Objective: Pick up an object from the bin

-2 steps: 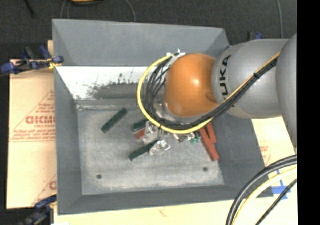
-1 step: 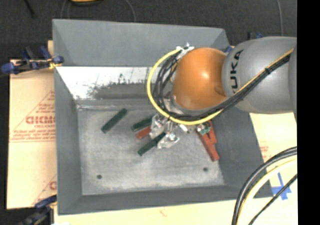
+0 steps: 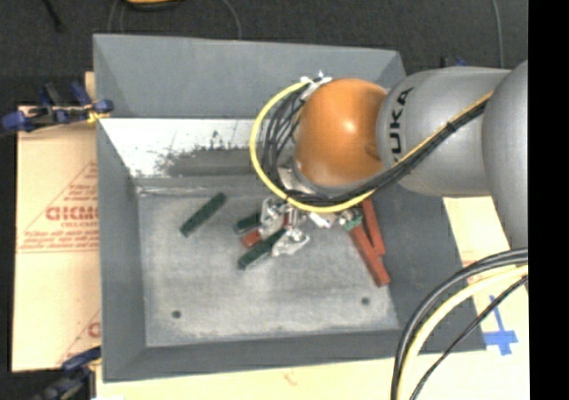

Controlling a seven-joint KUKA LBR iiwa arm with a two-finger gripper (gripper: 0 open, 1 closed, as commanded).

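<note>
Reaches in from the right of the frame, orange wrist cover (image 3: 342, 132) above the centre of the grey bin (image 3: 120, 238), yellow cable (image 3: 257, 136) looped round it. Sits low, jaws just below the cover at the middle of the bin floor, in among a small cluster: a short dark green stick (image 3: 247, 224), a small red-brown piece (image 3: 253, 236) right under it, and a longer dark green bar (image 3: 256, 253) slanting down-left. Cannot tell how far apart the jaws stand, nor whether anything sits between them. Further left, apart from the cluster, another dark green bar (image 3: 203, 214), lying on a diagonal. At the right side of the floor, long red-brown bars (image 3: 373, 254), upper ends hidden under the arm.
</note>
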